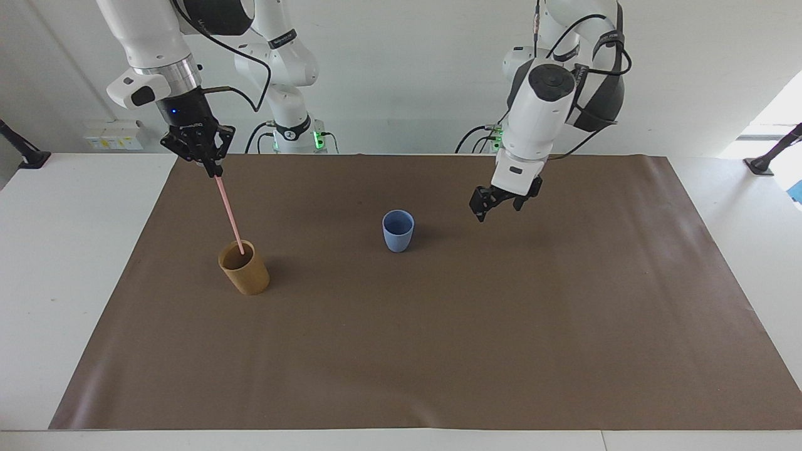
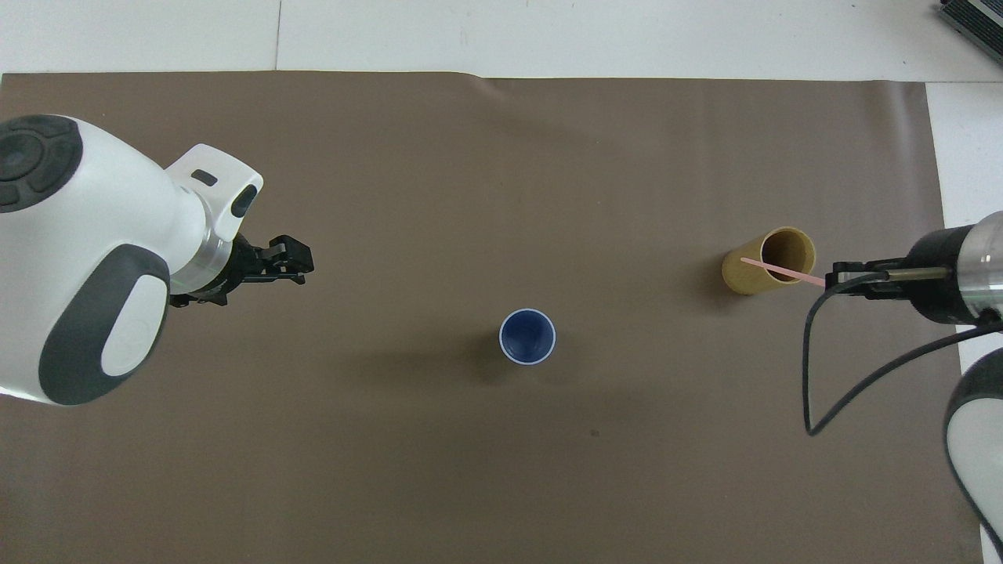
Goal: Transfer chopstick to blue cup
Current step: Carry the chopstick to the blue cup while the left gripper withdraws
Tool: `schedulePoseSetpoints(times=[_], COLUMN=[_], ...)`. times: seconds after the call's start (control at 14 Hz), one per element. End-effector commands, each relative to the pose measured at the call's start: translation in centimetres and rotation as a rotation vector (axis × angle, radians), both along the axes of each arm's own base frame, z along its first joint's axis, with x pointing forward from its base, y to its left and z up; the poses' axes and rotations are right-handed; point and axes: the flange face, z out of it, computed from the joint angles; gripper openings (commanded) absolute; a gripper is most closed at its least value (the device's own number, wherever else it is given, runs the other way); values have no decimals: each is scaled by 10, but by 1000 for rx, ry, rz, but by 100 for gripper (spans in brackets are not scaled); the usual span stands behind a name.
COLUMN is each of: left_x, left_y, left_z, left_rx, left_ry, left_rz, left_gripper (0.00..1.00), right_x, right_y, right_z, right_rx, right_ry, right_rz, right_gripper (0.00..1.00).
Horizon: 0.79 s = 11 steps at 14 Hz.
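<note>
The pale pink chopstick hangs tilted from my right gripper, which is shut on its top end. Its lower tip is at the mouth of the tan-brown cup. In the overhead view the chopstick runs from the right gripper across the tan cup's rim. The light blue cup stands upright and empty in the middle of the mat; it also shows in the overhead view. My left gripper is open and empty, in the air over the mat beside the blue cup, toward the left arm's end; the overhead view shows it too.
A brown mat covers most of the white table. The tan cup stands toward the right arm's end. The left arm's large white wrist hides part of the mat in the overhead view.
</note>
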Motion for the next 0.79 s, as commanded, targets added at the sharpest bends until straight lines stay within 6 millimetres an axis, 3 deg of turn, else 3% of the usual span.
schedulePoseSetpoints(times=[0.0,0.43,0.57,0.71], left_x=[-7,-6,-4,-2], left_y=[45,132,153,155], left_z=[10,11,21,40], left_rx=[4,-23,-31,-26], left_ry=[24,65,50,31], left_rz=[-48,-176,-228,-236], left_gripper=[100,100,100,100], right_x=[-4,-29,-33,-41], right_y=[46,153,183,206], right_z=[5,2,-6,-14], right_rx=[51,163,179,178], right_ry=[12,34,49,66], right_rz=[-129,-206,-212,-200], right_gripper=[0,0,0,0])
